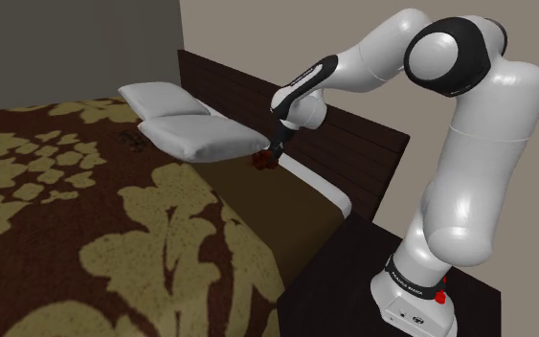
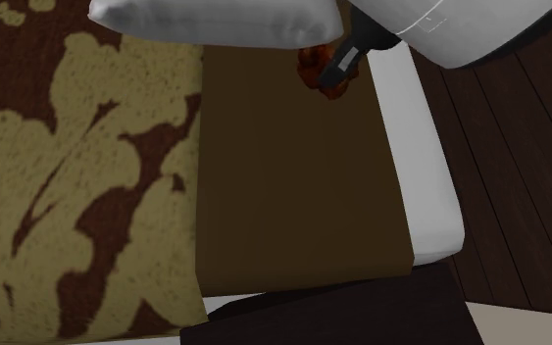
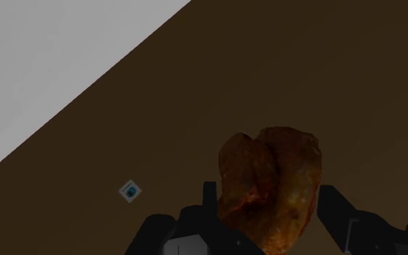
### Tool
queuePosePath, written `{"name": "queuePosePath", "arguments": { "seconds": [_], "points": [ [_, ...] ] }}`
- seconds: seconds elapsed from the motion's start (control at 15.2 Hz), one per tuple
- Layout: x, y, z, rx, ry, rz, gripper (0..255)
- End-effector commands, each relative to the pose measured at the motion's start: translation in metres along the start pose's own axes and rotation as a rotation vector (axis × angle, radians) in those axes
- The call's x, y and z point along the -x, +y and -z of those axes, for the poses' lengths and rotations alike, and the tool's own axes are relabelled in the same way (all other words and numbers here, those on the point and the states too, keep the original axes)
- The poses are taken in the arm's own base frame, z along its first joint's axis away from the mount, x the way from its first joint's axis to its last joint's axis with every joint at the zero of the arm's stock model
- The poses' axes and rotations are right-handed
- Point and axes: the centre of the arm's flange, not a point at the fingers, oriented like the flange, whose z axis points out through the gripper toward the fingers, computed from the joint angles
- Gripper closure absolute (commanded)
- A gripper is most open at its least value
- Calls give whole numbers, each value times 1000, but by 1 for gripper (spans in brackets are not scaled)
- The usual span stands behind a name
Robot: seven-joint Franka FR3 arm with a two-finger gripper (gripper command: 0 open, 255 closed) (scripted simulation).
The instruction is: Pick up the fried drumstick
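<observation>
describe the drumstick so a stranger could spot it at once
Find the bed with the floral cover, then the plain brown band beside its white pillows. The drumstick is at the gripper there: a small knobbly orange-brown lump, unlike the smooth bedding.

We are looking at a bedroom in a home. Under the gripper (image 1: 270, 157) stretches a bed (image 1: 114, 230) with a brown, leaf-patterned cover. Two pale pillows (image 1: 192, 134) lie just beside it, and a dark headboard (image 1: 363, 144) stands close behind.
</observation>
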Motion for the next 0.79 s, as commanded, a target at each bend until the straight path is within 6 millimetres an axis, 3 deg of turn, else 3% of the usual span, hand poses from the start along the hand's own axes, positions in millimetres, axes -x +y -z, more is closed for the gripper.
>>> {"name": "queuePosePath", "arguments": {
  "seconds": [0.0,0.59,0.73],
  "points": [
    [-5,1,11,1,1,0,255],
    [-21,7,55,1,1,0,255],
    [-21,7,56,1,1,0,255]
  ]
}}
